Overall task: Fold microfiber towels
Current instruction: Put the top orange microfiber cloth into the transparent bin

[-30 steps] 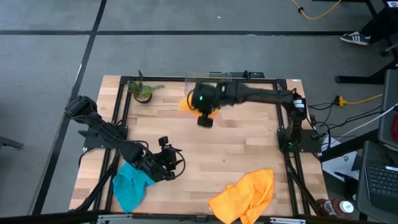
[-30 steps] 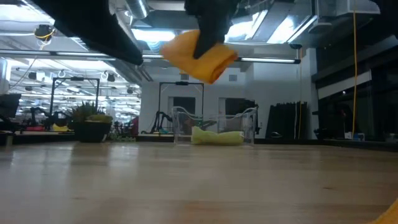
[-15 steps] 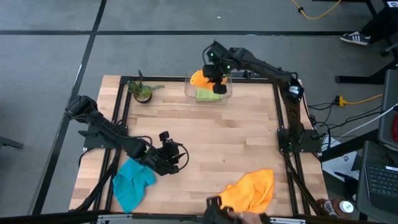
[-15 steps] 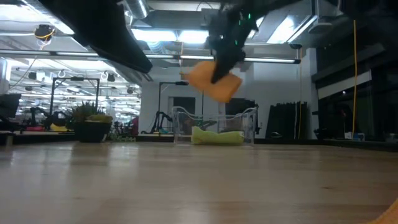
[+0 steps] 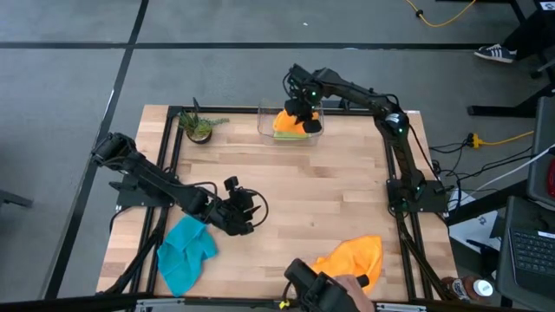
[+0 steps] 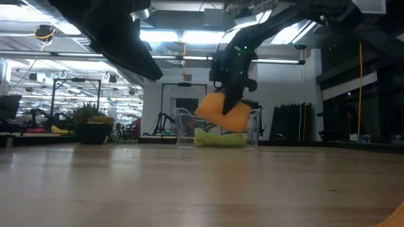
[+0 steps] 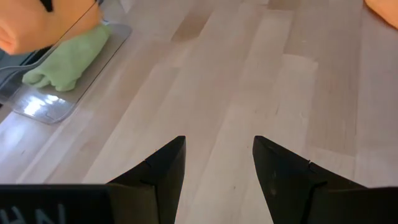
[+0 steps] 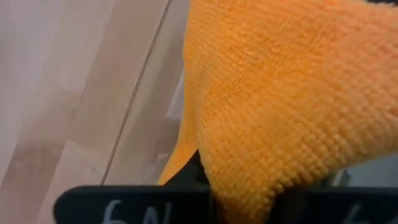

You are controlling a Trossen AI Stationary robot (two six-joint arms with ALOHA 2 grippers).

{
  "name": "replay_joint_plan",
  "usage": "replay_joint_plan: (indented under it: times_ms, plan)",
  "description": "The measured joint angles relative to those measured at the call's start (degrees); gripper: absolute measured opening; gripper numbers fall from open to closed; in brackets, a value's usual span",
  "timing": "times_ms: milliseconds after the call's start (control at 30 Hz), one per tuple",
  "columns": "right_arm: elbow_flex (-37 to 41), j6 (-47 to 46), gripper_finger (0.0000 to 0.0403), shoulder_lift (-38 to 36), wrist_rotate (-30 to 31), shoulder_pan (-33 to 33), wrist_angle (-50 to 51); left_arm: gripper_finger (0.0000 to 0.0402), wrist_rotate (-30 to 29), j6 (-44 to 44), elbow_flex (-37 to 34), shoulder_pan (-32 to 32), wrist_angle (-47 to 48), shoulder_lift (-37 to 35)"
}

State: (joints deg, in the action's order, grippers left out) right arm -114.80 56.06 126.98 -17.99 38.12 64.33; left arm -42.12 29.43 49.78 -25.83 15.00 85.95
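A: We have the right claw (image 5: 299, 111) clamped shut on the folded orange towel (image 6: 222, 112), hanging it over the clear bin (image 6: 254, 129) at the far edge of the bench (image 5: 321, 199), just above the lime green towel (image 6: 219, 138) already lying inside.

B: If we let go off-centre, we risk draping the towel over the bin wall, or its fold springing open as it drops.

A: Our left claw (image 7: 217, 165) waits with its fingers apart and empty, near the teal towel (image 5: 184, 251). The second orange towel (image 5: 351, 260) lies crumpled at the near edge.

B: From above we can place everything, but only the low view tells us the towel hangs at rim level. The right wrist view is about half filled with orange weave.
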Motion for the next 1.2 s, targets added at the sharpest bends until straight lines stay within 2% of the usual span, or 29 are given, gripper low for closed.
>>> replay_joint_plan:
  times_ms: [400,633,833,1033,1200]
  plan:
    - [0.0,0.6,0.0024,1.4,-0.2,-0.8,2.5,0.0183,0.1,0.0,0.0,0.9,0.0,0.0]
    - [0.0,-0.2,0.0092,1.4,-0.1,-2.5,0.9,0.0183,0.1,-0.2,0.0,0.8,0.0,0.0]
    - [0.0,-0.9,0.0114,1.4,0.4,-3.9,-0.2,0.0183,0.1,-0.2,0.0,0.8,0.5,0.0]
    - [0.0,-4.3,0.0117,1.4,8.7,-4.8,-0.3,0.0183,0.1,0.4,0.0,0.8,2.4,0.0]
    - [0.0,-6.4,0.0127,1.4,9.3,-4.7,-1.0,0.0183,0.1,0.4,0.0,0.8,2.4,0.0]
